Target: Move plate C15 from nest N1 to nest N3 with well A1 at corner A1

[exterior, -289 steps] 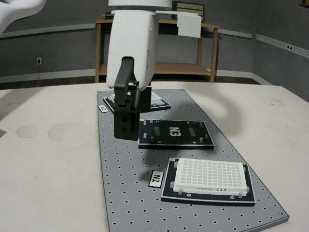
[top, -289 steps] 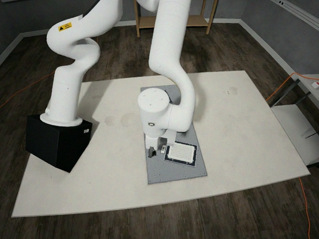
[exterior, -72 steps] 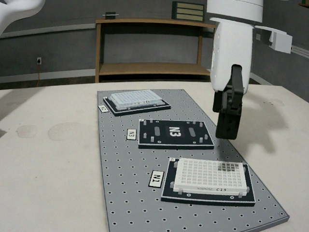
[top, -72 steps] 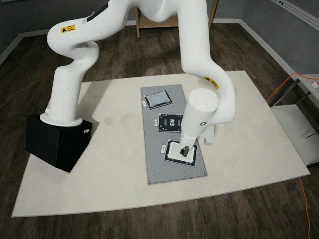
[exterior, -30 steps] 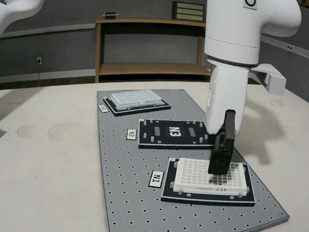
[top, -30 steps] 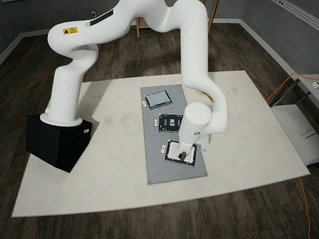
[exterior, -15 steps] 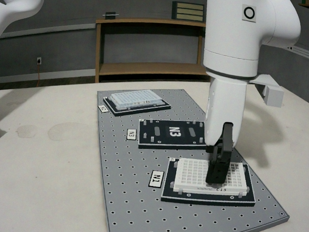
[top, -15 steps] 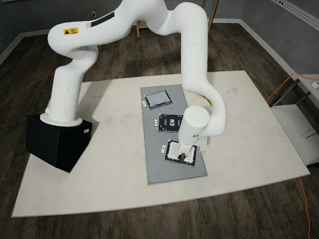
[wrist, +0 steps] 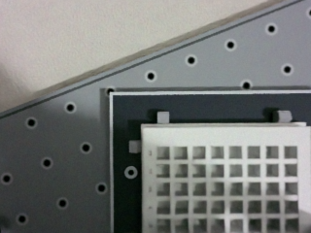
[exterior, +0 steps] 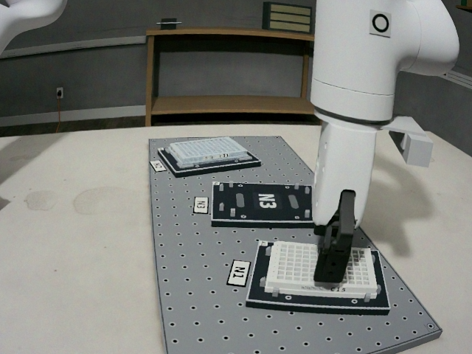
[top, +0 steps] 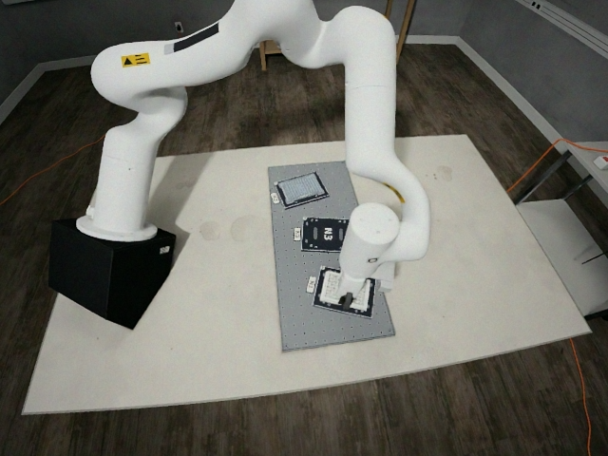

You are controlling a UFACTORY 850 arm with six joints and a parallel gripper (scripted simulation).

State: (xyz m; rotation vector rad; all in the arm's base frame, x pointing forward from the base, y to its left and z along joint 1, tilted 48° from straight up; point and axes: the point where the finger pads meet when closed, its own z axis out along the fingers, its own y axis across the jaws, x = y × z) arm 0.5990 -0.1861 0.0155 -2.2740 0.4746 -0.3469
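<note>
Plate C15 (exterior: pixel 314 266), white with open square wells, sits on nest N1 (exterior: pixel 318 283) at the near end of the grey deck; its label faces the near long side. It also shows in the wrist view (wrist: pixel 224 177) and in the top view (top: pixel 343 289). My gripper (exterior: pixel 334 262) is open and low over the plate, its near finger in front of the plate's right part; the far finger is hidden. Nest N3 (exterior: pixel 262 203) stands empty mid-deck. Plate C51 (exterior: pixel 207 151), pale blue, sits on nest N2 at the far end.
Signs N1 (exterior: pixel 238 272) and N3 (exterior: pixel 200 204) lie left of their nests. The grey perforated deck (top: pixel 324 255) lies on a white mat. The arm's black base (top: pixel 107 267) stands at the left. A wooden shelf (exterior: pixel 228 72) stands behind.
</note>
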